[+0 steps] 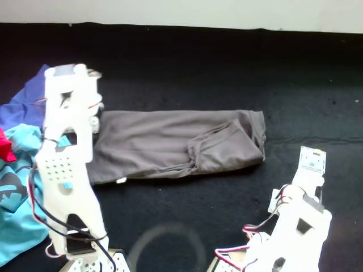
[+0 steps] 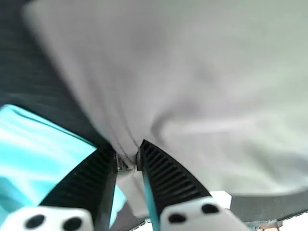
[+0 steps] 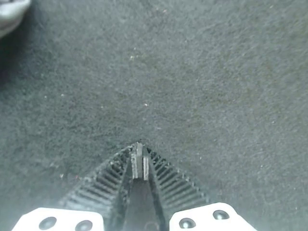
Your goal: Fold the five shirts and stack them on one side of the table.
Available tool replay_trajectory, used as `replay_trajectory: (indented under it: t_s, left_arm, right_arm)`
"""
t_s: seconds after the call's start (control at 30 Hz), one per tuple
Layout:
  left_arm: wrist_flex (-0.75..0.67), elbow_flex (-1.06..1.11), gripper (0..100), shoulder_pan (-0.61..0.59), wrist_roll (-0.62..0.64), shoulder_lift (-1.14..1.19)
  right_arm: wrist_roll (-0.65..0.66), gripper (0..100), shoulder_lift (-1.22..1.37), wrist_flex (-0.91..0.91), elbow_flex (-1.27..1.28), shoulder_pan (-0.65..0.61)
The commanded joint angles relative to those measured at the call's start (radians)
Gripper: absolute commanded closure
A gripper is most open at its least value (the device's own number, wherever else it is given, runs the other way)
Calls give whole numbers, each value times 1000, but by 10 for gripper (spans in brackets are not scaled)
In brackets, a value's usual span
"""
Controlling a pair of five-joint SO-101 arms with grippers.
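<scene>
**Cloth pinched on the left, right arm low at the near edge**

Grey fabric is what I have in hand. The left gripper (image 2: 127, 156) is clenched on a fold at the edge of the grey shirt (image 1: 176, 144), and in the left wrist view the cloth runs straight down into the narrow gap between the jaws. From the high view, the left arm (image 1: 65, 147) stands over that shirt's left end.

The grey shirt lies across the middle of the black-covered table (image 1: 227, 68). It is stretched out sideways and partly folded, with a sleeve doubled over its body towards the right end.

A loose heap sits at the table's left side, just beside the left arm. It holds a blue shirt (image 1: 25, 96) at the back, a turquoise shirt (image 1: 17, 187) with a dark print nearer me, and a bit of red garment (image 1: 5, 144) at the very edge. The turquoise shirt lies beside the jaws in the left wrist view.

The right arm (image 1: 300, 215) sits low at the near right, apart from the grey shirt. The right gripper (image 3: 139, 161) is closed on nothing. Its tips meet over bare black cloth, with a corner of the grey shirt off to one side.
</scene>
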Motion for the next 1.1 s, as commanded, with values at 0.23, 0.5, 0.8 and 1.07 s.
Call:
replay_trajectory:
  t_s: [0.23, 0.5, 0.8, 1.07]
  left_arm:
    - [8, 33, 991, 547, -2, -424]
    - [-109, -173, 991, 766, -2, -269]
    - [-141, -562, 991, 809, 57, 59]
    - [-144, -888, 987, 828, 141, 240]
  right_arm:
    - [-8, 992, -4, -59, 48, 4]
    - [-8, 992, -4, -59, 50, 4]
    - [-8, 992, -4, -61, 50, 2]
    - [-8, 992, -4, -61, 50, 2]
